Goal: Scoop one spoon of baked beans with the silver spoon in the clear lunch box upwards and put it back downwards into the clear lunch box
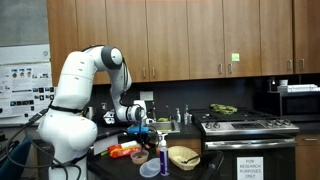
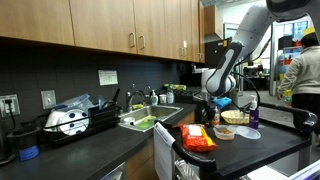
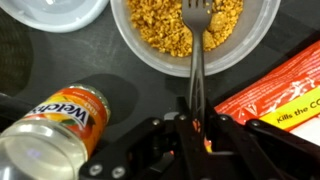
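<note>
**Wrist view: silver fork gripped, its tines down in the beans**

Wrist view looks straight down on a dark counter (image 3: pixel 130 95); the gripper (image 3: pixel 197 128) enters from the bottom edge, its jaws closed on the handle of the silver fork (image 3: pixel 197 55); the handle runs straight up the picture into the clear lunch box (image 3: pixel 135 50), a round see-through tub at top centre; the fork's tines lie in the baked beans that fill it. A Welch's jar (image 3: pixel 62 118) stands upright at lower left; a clear lid (image 3: pixel 45 10) sits at top left, beside the tub; a red packet (image 3: pixel 285 90) lies at right. In an exterior view the white arm (image 1: pixel 90 70) bends down over a kitchen counter beside a stove (image 1: pixel 245 127).
</note>
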Controlling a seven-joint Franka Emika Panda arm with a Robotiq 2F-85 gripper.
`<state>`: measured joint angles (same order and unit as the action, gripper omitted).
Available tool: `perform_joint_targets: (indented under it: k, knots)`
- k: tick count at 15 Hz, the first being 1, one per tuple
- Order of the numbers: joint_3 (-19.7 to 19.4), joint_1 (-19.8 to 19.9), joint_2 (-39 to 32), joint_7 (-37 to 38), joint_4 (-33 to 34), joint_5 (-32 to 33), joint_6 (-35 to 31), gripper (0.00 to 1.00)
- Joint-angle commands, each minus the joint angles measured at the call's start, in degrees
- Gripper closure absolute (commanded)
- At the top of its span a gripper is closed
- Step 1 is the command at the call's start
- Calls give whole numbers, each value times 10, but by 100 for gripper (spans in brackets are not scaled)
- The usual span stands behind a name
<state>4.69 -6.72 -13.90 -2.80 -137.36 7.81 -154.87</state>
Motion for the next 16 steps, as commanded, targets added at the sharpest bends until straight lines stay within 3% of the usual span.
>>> perform_joint_targets:
  k: [1, 11, 16]
  knots:
    - [-6, -5, 22, 13, -19, 15, -7, 96]
    - [-1, -3, 49, 0, -23, 15, -19, 96]
    - [5, -1, 44, -16, -24, 10, -56, 96]
